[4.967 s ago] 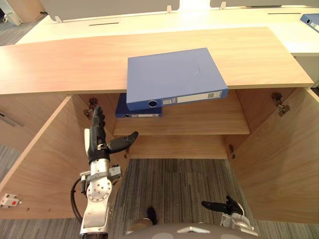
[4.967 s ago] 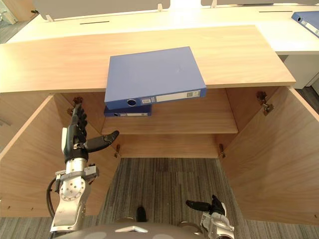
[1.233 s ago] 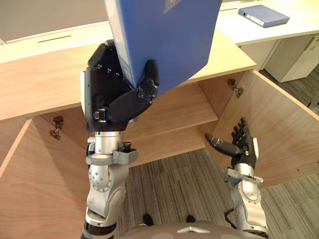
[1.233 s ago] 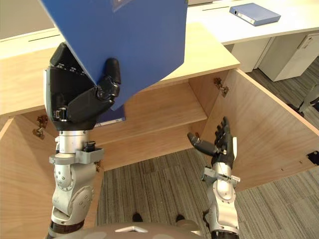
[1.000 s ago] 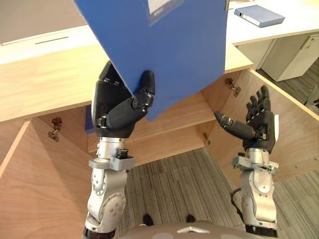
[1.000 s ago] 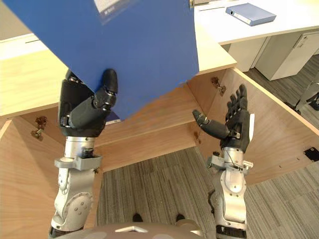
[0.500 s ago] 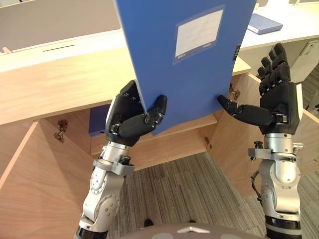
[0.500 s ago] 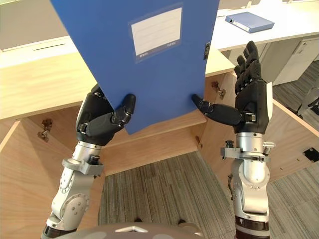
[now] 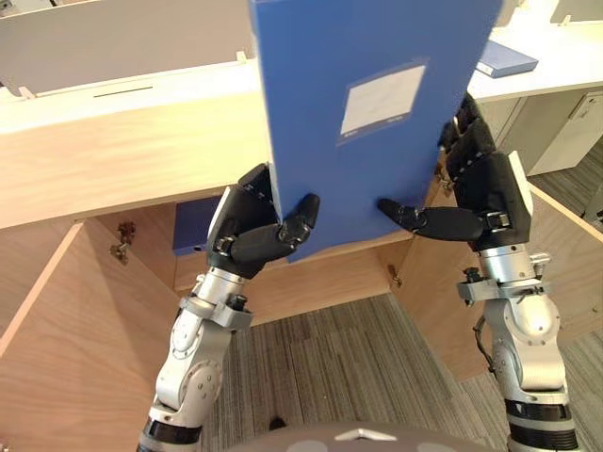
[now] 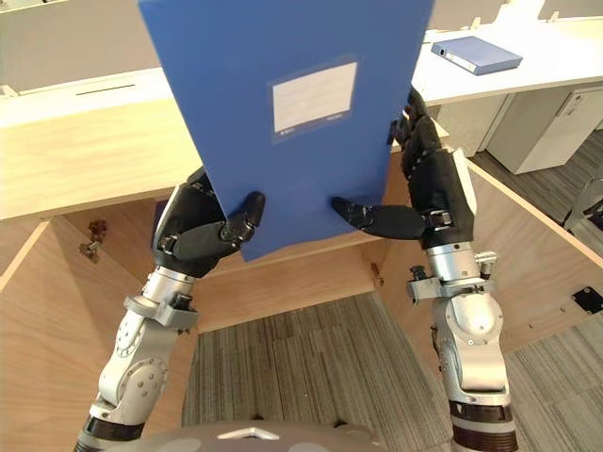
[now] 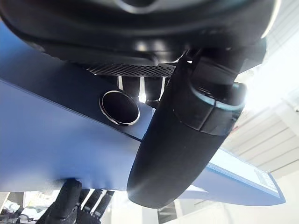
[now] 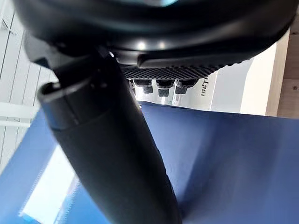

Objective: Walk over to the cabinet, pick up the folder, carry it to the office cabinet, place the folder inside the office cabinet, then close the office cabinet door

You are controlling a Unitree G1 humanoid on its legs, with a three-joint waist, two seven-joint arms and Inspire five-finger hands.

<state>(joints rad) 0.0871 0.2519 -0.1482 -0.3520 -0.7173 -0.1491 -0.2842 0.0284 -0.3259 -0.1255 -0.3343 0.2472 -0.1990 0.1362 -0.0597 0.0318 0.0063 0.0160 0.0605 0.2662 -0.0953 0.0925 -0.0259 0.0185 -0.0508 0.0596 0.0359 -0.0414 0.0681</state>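
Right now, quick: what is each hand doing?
Left hand: closed on the folder, thumb in front.
Right hand: still open, closing in on the folder's right side, thumb in front, fingers behind.

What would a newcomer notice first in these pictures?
First, the big blue folder, held upright close to the camera above the open wooden cabinet. The left robot hand grips its lower part and the right robot hand is still open at the other side, thumbs on the front face. A second blue folder lies flat on the white desk at the far right.
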